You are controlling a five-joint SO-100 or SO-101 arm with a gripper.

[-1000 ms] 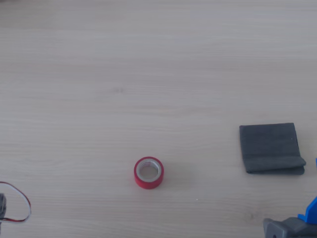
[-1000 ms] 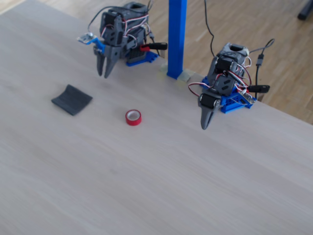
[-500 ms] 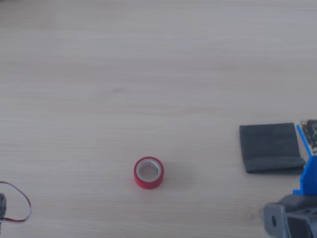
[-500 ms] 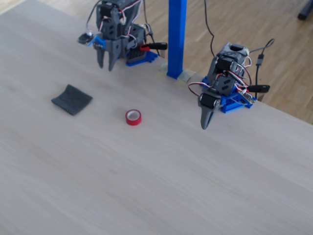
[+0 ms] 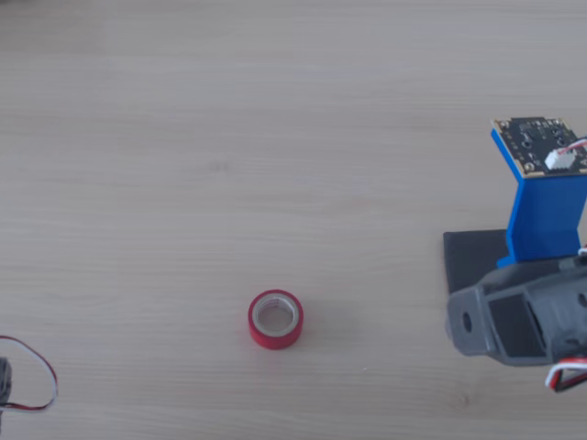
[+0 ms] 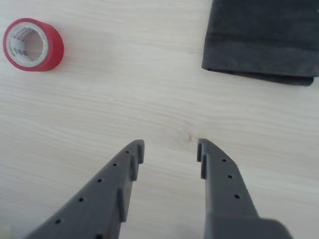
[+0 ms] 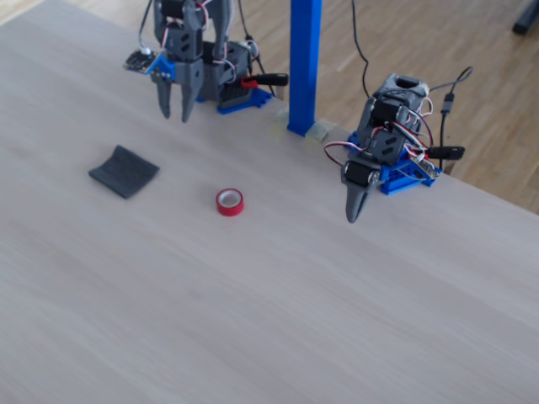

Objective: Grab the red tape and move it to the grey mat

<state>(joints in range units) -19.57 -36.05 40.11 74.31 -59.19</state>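
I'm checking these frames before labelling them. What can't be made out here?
- Dark grey folded cloth mat: in the other view the arm covers most of it; in the wrist view the top and right edges cut it off.
- Small red tape roll: printing on its whitish core is too small to read in the wrist view.
- Open gripper: its base is cut off below.

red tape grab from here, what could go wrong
1. The open gripper hangs over bare table, and the red tape sits well off to the upper left in the wrist view, so a straight descent would likely miss it.
2. The grey mat lies close by; a wide swing might snag its folded edge.
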